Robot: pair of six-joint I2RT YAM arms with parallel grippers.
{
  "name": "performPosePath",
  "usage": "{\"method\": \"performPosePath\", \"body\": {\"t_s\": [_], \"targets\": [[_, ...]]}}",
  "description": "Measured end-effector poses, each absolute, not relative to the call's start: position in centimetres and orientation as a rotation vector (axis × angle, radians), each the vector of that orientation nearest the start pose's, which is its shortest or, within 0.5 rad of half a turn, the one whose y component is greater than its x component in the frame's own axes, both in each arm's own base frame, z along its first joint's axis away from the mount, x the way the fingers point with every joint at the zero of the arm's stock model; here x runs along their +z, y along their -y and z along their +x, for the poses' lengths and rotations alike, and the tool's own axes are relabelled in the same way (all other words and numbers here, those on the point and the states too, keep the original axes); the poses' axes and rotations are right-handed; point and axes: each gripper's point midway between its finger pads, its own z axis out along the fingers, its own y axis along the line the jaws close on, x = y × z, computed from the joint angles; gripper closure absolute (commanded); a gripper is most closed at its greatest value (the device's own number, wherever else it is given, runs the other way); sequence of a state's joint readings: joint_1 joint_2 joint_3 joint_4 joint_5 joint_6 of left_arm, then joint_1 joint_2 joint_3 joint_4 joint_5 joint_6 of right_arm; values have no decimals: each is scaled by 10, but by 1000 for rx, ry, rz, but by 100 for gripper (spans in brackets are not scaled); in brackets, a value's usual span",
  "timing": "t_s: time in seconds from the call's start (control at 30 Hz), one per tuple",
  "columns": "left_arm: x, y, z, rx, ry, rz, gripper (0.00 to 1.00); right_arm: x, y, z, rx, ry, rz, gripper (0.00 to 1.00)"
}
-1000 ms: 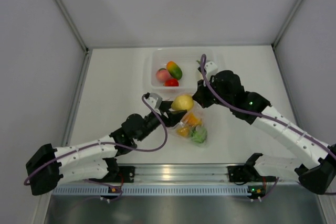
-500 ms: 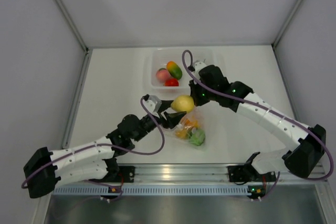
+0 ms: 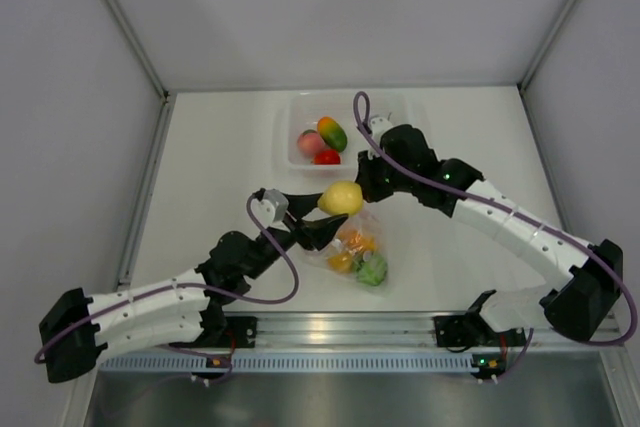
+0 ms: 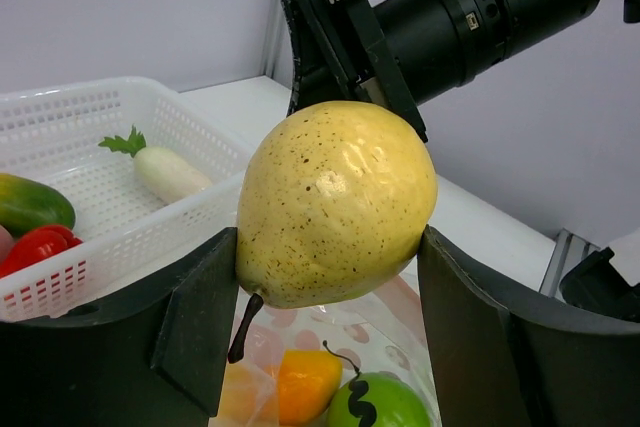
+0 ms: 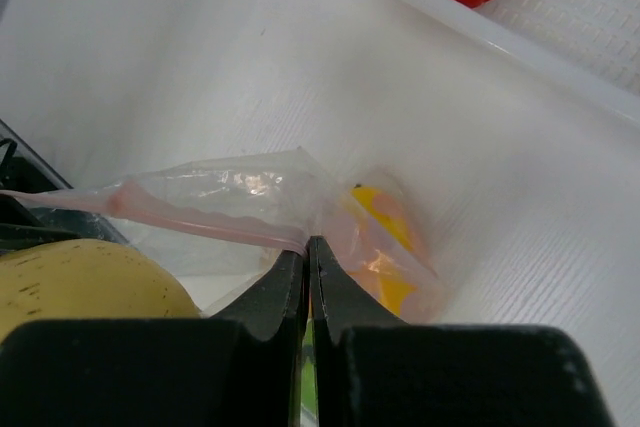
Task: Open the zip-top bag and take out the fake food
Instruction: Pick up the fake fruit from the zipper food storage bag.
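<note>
Yellow pear (image 3: 341, 197) sat a touch further left than half a second before. It was carried by the left gripper (image 3: 322, 219), whose arm had drawn back toward the near left; wrist and cable loop both shifted that way. Zip-top bag (image 3: 357, 252) had slid slightly nearer with it. Right gripper (image 3: 368, 185) barely moved over that half second (its elbow had already folded in the half second before).

Left arm was held well above the table (image 3: 220, 167), reaching from the near-left corner toward centre. Its fingers (image 4: 195, 322) were spread only to the pear's width and pressed on both flanks, stem pointing down. No plastic covered the pear in the left wrist view. The bag lay below it, with an orange piece (image 4: 300, 382) and a green piece (image 4: 380, 402) inside.

Right arm arched in from the near right, wrist tipped down, fingertips closed tight on the bag's pink zip strip (image 5: 200, 222).

White lattice tub (image 3: 285, 137) stood just beyond, holding a mango (image 3: 333, 133), a pink fruit (image 3: 310, 142), a red pepper (image 3: 326, 157) and a white radish (image 4: 165, 172).
</note>
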State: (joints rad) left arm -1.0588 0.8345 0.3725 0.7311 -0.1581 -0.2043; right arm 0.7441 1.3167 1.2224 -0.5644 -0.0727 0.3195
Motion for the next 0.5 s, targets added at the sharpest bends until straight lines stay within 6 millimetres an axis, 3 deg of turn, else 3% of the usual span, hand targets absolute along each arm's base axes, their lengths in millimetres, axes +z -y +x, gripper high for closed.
{"method": "performPosePath", "body": {"t_s": [0.13,0.33,0.5], "targets": [[279,281,184,-987,-1300,362,100,224,-273,256,707,-2239,-485,100],[293,275,189,-1015,-1275,251,100,239,-273,255,770,-2187,-462,100],[296,276,199,-1007,-1285,171,100,238,-268,256,771,-2154,-465,100]]}}
